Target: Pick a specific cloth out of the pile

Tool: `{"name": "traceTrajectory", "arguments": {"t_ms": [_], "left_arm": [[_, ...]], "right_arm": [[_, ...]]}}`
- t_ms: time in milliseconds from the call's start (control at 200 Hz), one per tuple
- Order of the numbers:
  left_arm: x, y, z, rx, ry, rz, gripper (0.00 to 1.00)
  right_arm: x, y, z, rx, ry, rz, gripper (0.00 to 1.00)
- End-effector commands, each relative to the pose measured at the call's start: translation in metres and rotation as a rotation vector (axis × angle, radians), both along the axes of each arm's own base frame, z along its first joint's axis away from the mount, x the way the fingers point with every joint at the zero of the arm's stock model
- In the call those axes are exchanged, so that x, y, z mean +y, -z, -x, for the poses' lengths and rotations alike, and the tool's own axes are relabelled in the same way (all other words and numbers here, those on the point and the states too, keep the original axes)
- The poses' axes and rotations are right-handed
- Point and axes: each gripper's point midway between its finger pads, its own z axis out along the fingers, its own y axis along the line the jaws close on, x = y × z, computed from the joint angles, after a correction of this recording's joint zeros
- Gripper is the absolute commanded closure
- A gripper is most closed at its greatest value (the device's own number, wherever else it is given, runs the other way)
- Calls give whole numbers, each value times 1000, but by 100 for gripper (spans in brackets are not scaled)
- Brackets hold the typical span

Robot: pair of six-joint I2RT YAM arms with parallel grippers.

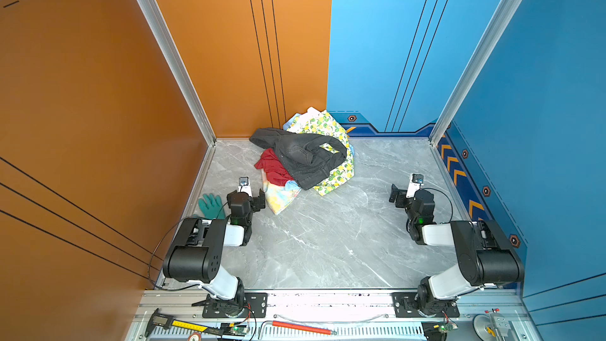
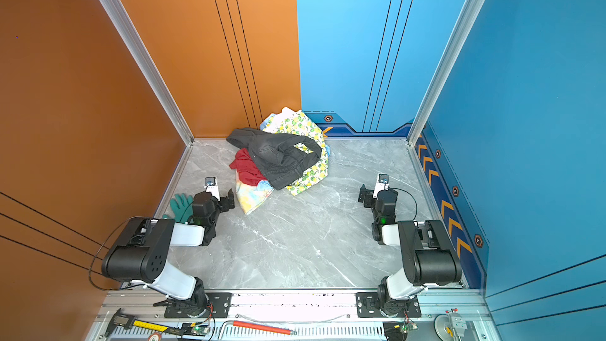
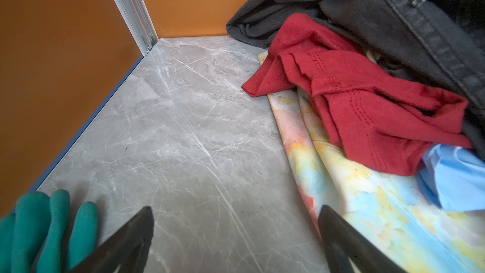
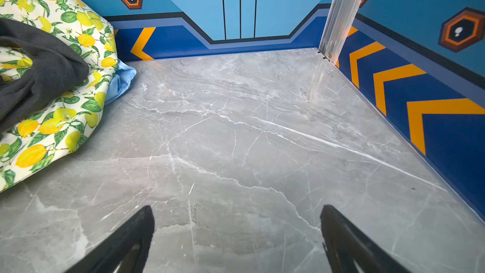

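Just beyond the spread left gripper [image 3: 236, 209] lies the cloth [image 3: 367, 106], seemingly tucked under denim [image 3: 393, 9]; the spread right gripper [image 4: 237, 207] stands farther.

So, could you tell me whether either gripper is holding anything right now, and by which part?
Nothing is held. The left gripper and the right gripper are both open and empty; the red cloth lies untouched in the pile.
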Motion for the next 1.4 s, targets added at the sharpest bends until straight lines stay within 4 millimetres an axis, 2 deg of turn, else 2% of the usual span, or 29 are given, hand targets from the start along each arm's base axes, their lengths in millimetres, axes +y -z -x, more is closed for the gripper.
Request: {"name": "traceTrajectory", "arguments": {"t_ms": [0, 496, 706, 986, 1066, 1141, 1206, 1282, 1397], "left_arm": [[1, -8, -5, -24, 5, 8, 2], [-1, -8, -5, -19, -12, -11, 2], [-6, -12, 1, -46, -28, -65, 2], [-8, -17, 5, -55, -44, -84, 2], [-6, -27, 5, -66, -56, -100, 2], [-22, -40, 3, -25, -1, -143, 2], [-28, -53, 2, -16, 16, -159, 2], [-26, -71, -1, -13, 13, -80, 2], [-30, -94, -3, -21, 30, 36, 2]], "right_arm": [[0, 5, 1, 22, -8, -8, 0], [1, 5, 1, 23, -5, -6, 0], [-1, 5, 1, 20, 4, -3, 0], [-2, -8, 12, -37, 40, 29, 0], [-1, -14, 16, -45, 52, 49, 0], [-2, -21, 19, -40, 74, 63, 0], [-3, -27, 22, -31, 95, 71, 0], [0, -39, 25, -35, 109, 103, 0], [2, -70, 25, -64, 145, 103, 0]]}}
